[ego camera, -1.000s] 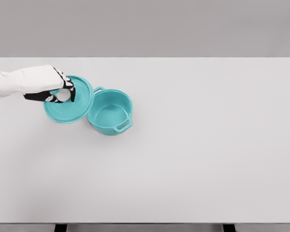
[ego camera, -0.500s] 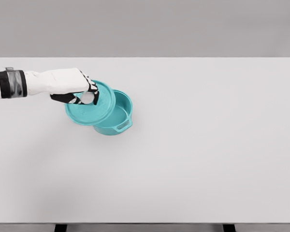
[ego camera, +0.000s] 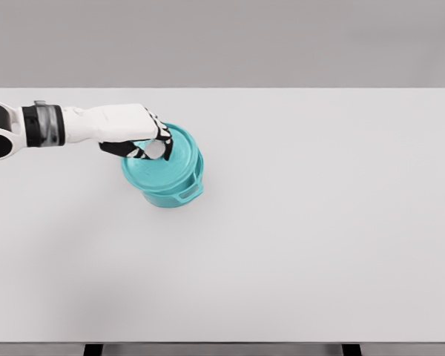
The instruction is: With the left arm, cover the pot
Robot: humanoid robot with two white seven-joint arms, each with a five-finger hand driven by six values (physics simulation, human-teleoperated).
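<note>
Lid [ego camera: 167,162], gripped from above by left hand [ego camera: 137,133], seemingly sits over pot [ego camera: 179,194].

White table [ego camera: 297,245] filled most of the view, its far edge running straight across toward 12 o'clock. Plain grey wall [ego camera: 230,41] stood behind it. Two dark table legs [ego camera: 93,349] showed at 6 o'clock. Light was even, shadows soft.

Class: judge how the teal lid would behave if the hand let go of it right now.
The lid looks rigid. It seems offset left of the pot, so it might tip. The left hand grips only its knob, so it could swing.
</note>
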